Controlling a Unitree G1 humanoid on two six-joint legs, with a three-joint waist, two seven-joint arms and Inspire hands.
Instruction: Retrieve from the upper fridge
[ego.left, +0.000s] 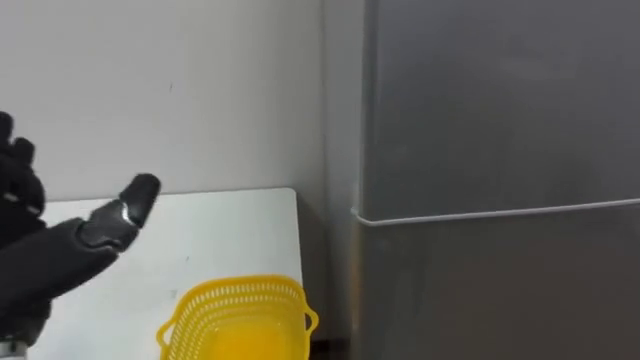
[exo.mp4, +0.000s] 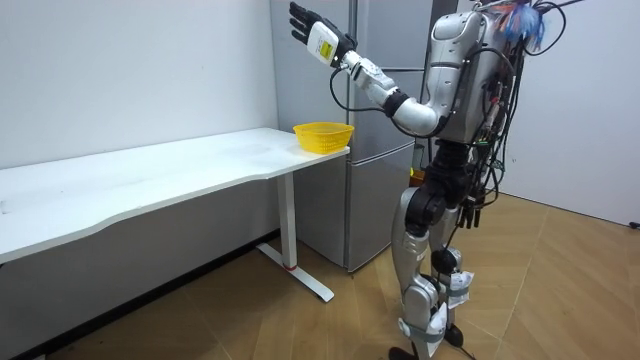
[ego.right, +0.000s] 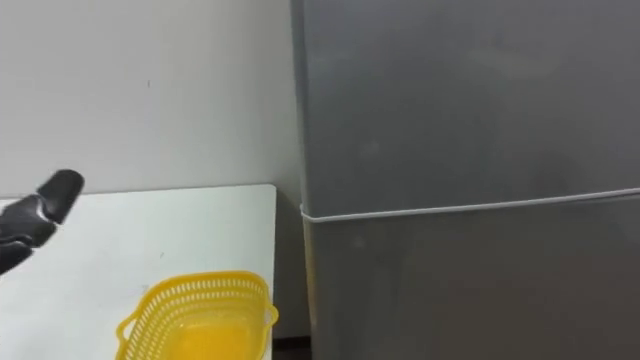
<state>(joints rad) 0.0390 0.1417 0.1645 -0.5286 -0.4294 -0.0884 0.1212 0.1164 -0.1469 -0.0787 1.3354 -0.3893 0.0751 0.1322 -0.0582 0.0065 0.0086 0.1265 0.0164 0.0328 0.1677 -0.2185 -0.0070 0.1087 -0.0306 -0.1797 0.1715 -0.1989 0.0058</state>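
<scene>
left hand (ego.left: 45, 262) raised over desk (ego.left: 230, 225); fingers open, empty | upper fridge door (ego.left: 500, 100) shut; lies right of fingers, apart | yellow basket (ego.left: 240, 312) sits lower, on the desk

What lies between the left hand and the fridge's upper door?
The stretch is bare in the left eye view, wall behind it, from left hand to upper door; the yellow basket sits lower.

A long white table (exo.mp4: 150, 175) stands against a plain white wall (exo.mp4: 120, 70) on wood flooring (exo.mp4: 560, 290).
</scene>
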